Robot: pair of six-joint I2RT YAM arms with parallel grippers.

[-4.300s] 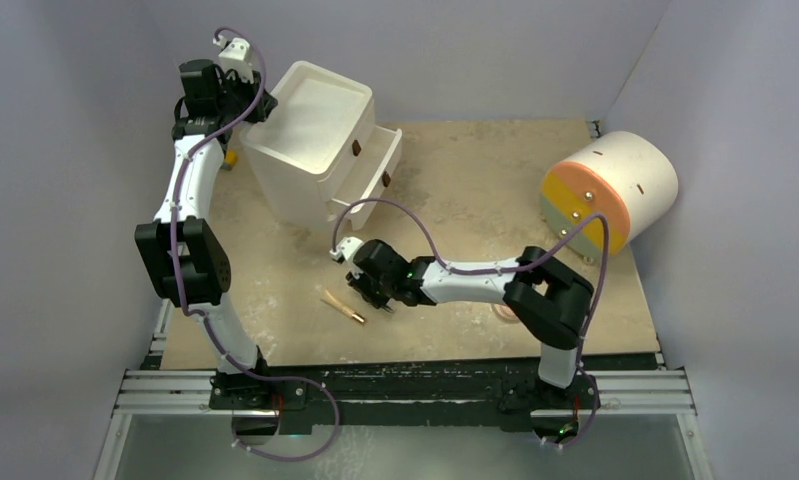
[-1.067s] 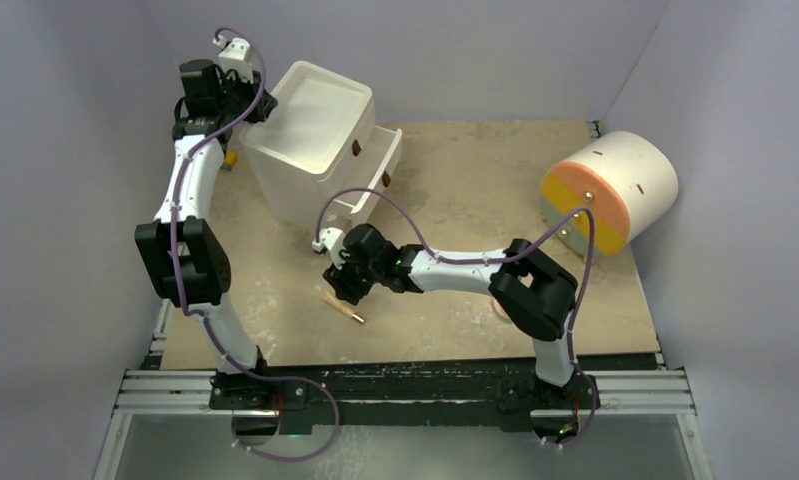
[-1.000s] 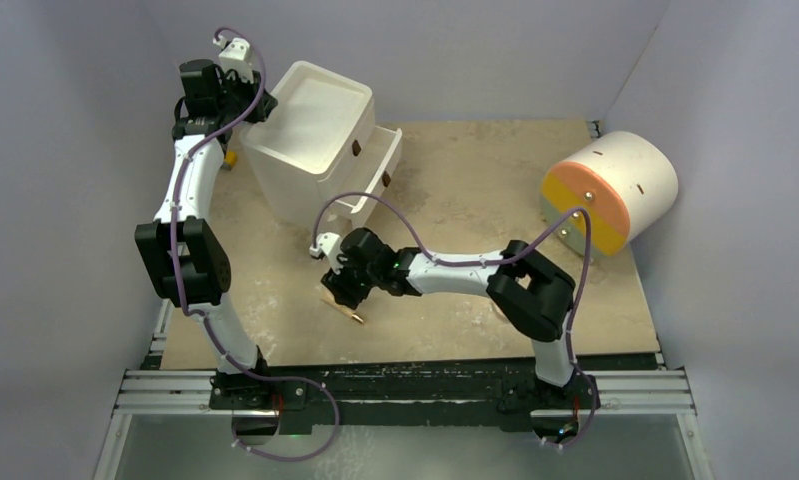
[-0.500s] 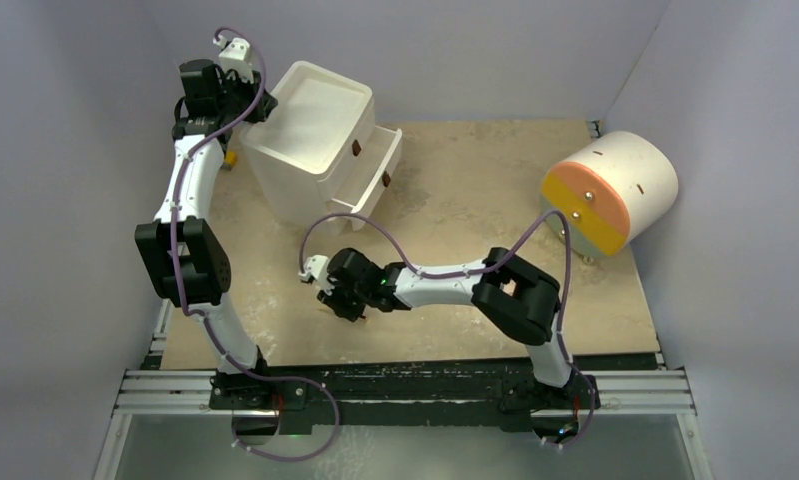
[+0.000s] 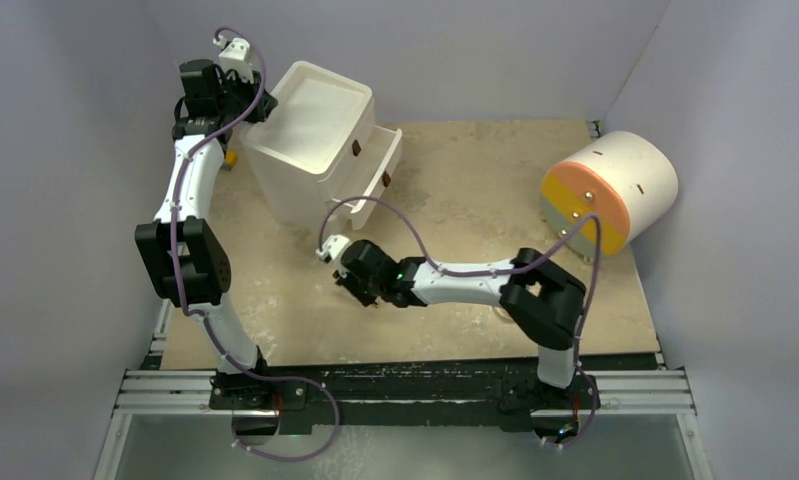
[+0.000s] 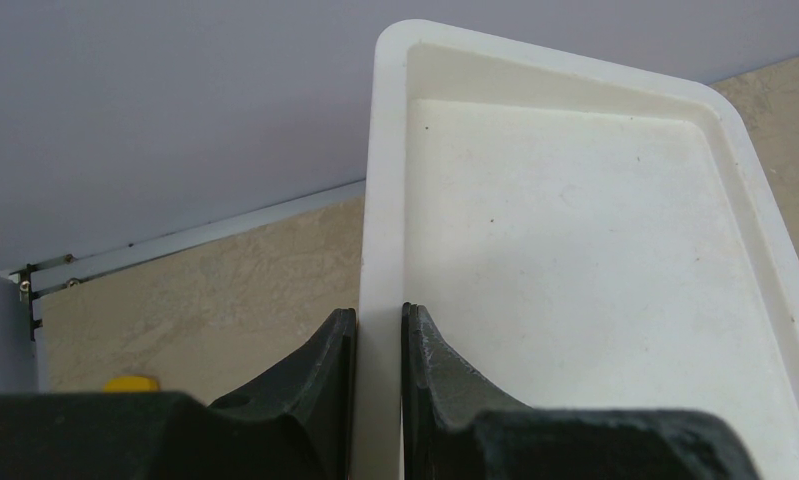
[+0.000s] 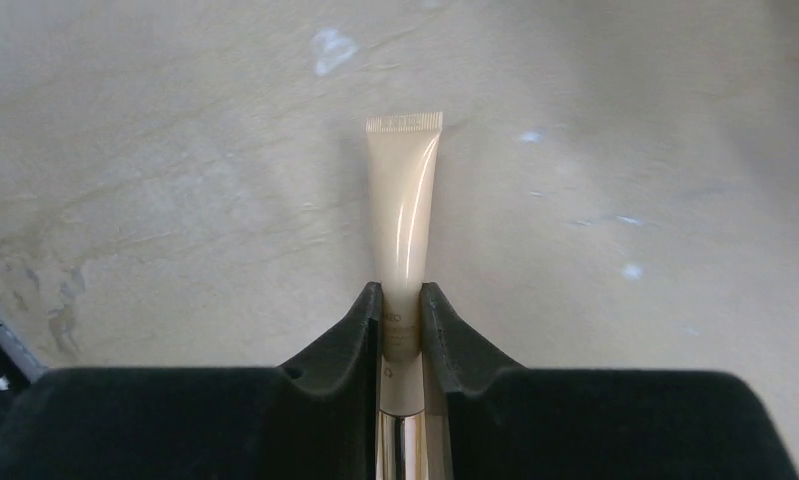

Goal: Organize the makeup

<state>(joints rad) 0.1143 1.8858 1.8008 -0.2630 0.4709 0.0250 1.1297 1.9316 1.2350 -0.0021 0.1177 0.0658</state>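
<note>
My right gripper (image 7: 402, 290) is shut on a thin tan tube-like makeup stick (image 7: 403, 200) with a shiny gold cap end between the fingers. It holds the stick above the beige table. In the top view the right gripper (image 5: 360, 280) is near the table's front middle, and the stick is hidden under it. My left gripper (image 6: 378, 315) is shut on the raised rim of the white cabinet's top (image 6: 575, 230), at its back left corner (image 5: 260, 105). A bit of pink (image 5: 499, 313), perhaps the compact, shows by the right arm's elbow. The other makeup is out of view.
The white three-drawer cabinet (image 5: 315, 140) stands at the back left with one drawer (image 5: 380, 170) pulled out towards the right. A large white cylinder with an orange-yellow face (image 5: 610, 190) lies at the right edge. A small yellow thing (image 5: 232, 157) sits left of the cabinet.
My right gripper swung left onto the tan stick lying on the table, shut on it, and has moved back right with it; the stick no longer lies on the table. The left arm has not moved.
</note>
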